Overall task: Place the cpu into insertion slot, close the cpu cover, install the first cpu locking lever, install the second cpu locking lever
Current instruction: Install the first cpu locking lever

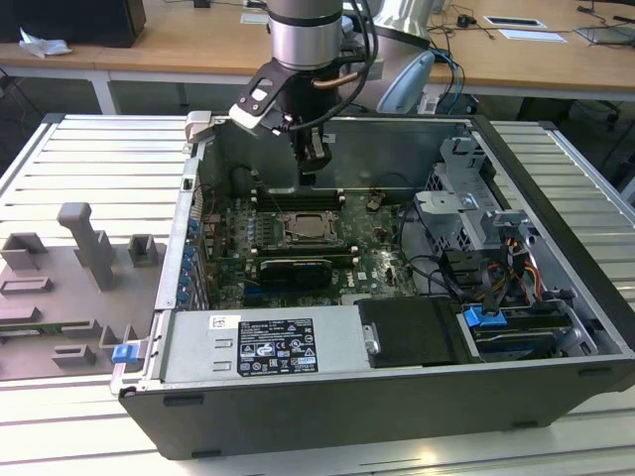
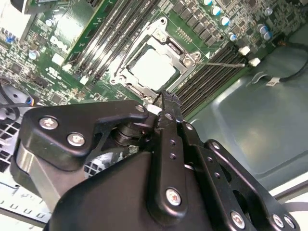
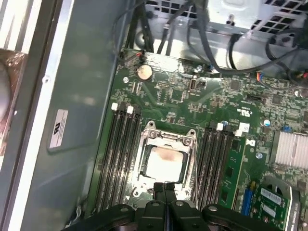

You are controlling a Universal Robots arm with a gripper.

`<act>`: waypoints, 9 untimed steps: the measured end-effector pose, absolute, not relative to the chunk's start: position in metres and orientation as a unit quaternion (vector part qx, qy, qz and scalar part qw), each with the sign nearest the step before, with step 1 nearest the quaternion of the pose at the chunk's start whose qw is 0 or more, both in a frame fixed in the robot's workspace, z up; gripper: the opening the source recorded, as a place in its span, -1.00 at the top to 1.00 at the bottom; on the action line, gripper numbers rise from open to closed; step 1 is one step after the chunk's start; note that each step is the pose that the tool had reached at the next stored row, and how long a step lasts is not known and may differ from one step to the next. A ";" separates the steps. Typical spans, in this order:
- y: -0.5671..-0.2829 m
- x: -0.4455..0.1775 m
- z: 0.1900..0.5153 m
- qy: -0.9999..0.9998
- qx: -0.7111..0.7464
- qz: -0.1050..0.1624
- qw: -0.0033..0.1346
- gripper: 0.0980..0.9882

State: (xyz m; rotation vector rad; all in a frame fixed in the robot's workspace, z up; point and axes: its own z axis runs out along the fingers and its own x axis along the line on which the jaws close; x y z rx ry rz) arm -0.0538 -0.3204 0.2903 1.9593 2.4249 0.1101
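The cpu (image 3: 163, 161) lies flat in the insertion slot (image 1: 311, 229) on the green board, its pale top also showing in the second wrist view (image 2: 153, 70). The silvery cpu cover (image 3: 190, 161) lies down around the chip, which shows through its window. My gripper (image 1: 310, 175) hangs a little above the slot, toward the case's back wall. Both wrist views show its black fingertips (image 3: 164, 188) pressed together with nothing between them, near the slot's edge (image 2: 166, 102). A thin metal lever (image 2: 219, 61) runs out from one corner of the slot.
Black memory slots (image 3: 118, 154) flank the socket on both sides. A dark card (image 1: 296, 268) sits in front of the socket. The case's grey wall (image 3: 72, 96) stands close by. Drive cages and cable bundles (image 1: 476, 238) fill the exterior view's right. Grey fixtures (image 1: 89, 248) stand outside the case.
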 end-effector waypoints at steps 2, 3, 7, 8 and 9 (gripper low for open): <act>-0.320 -0.054 0.288 0.781 0.623 0.036 0.010 0.98; -0.320 -0.054 0.287 0.785 0.618 0.036 0.010 0.98; -0.320 -0.054 0.285 0.819 0.573 0.035 0.007 0.98; -0.320 -0.054 0.285 0.822 0.569 0.035 0.006 0.98; -0.320 -0.054 0.284 0.827 0.562 0.033 0.004 0.98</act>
